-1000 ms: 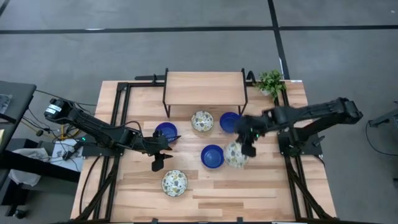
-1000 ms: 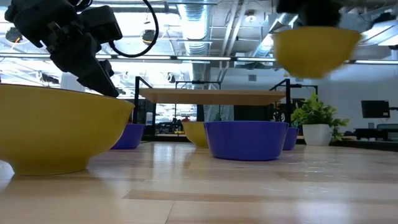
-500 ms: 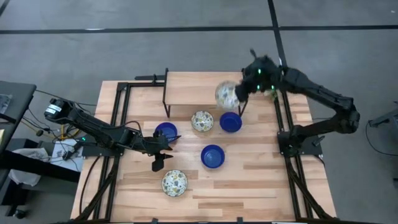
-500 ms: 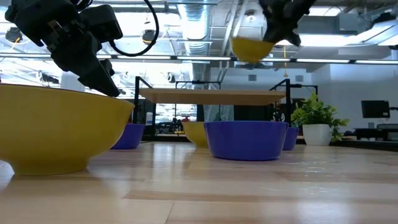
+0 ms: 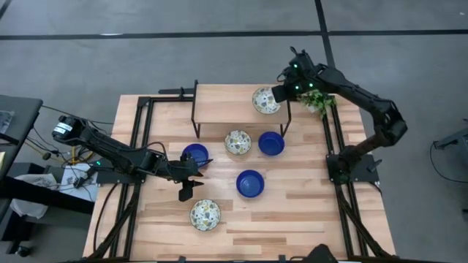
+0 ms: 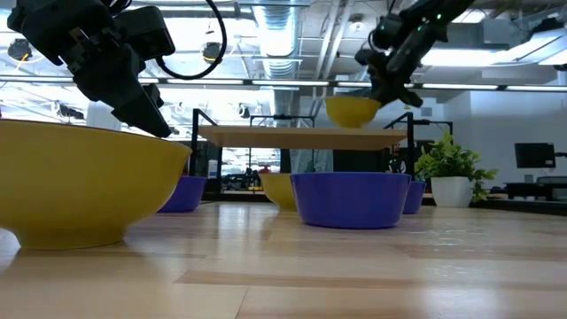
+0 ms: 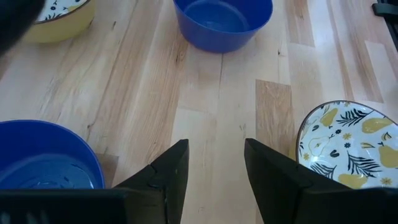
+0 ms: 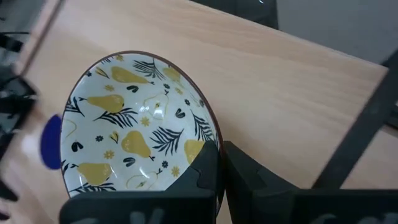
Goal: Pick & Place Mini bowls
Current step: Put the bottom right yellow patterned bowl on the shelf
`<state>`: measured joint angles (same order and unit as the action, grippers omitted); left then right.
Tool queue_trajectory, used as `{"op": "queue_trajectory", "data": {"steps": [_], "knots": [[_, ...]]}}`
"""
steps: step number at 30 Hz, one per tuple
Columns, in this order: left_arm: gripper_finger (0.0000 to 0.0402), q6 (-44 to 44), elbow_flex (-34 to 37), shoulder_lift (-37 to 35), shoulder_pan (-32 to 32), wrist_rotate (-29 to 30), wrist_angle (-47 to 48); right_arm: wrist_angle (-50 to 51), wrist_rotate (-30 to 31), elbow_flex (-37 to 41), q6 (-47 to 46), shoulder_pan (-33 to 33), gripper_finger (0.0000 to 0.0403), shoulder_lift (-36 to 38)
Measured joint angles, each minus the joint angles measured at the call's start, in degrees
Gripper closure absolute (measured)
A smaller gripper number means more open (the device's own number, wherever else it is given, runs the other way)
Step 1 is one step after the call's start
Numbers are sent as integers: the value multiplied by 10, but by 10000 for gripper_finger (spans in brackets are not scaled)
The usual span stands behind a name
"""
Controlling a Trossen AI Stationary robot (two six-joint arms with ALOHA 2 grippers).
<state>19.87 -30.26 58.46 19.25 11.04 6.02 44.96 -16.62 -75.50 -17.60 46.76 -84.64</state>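
Note:
My right gripper [image 5: 281,93] is shut on a patterned mini bowl [image 5: 265,100], cream inside with yellow pears, yellow outside. It hovers at the right end of the raised wooden shelf [image 5: 230,106]; in the low view the bowl [image 6: 352,111] sits at the shelf top, touching or not I cannot tell. On the table stand three blue bowls [image 5: 195,154], [image 5: 270,143], [image 5: 250,183] and two patterned ones [image 5: 238,142], [image 5: 205,215]. My left gripper [image 5: 191,179] waits open over bare wood beside the left blue bowl [image 7: 43,158]. My right gripper pinches the patterned bowl by its rim [image 8: 216,144], on the side toward the table's right edge. One finger [image 8: 202,171] is inside the bowl and the other [image 8: 249,171] outside. The fingers come from the right, slanting down. The bowl stays upright and level.
A small green plant [image 5: 318,98] stands at the table's far right corner, just behind my right gripper. Black frame rails [image 5: 142,131] run along the left and right sides of the table. Bare wood lies along the near edge [image 5: 292,219].
My right gripper has carried the patterned bowl from above the middle of the table, beside the central blue bowl, up and toward the far edge. It then came down over the right end of the shelf. It has stayed shut on the bowl.

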Motion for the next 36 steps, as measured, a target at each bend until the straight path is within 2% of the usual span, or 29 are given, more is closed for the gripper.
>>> {"op": "queue_trajectory", "data": {"steps": [7, 19, 26, 33, 36], "knots": [[247, -1, 0, 0, 0, 0, 0, 7, -6, 0, -2, 22, 403, -19], [247, -1, 0, 0, 0, 0, -1, 14, 1, -2, -5, 21, 390, -18], [247, -1, 0, 0, 0, 0, -1, 17, 4, -31, -4, 14, 393, -19], [247, -1, 0, 0, 0, 0, -1, 41, 4, -45, -2, 4, 364, -19], [247, -1, 0, 0, 0, 0, -1, 55, 22, -45, 0, 6, 353, -19]]}}
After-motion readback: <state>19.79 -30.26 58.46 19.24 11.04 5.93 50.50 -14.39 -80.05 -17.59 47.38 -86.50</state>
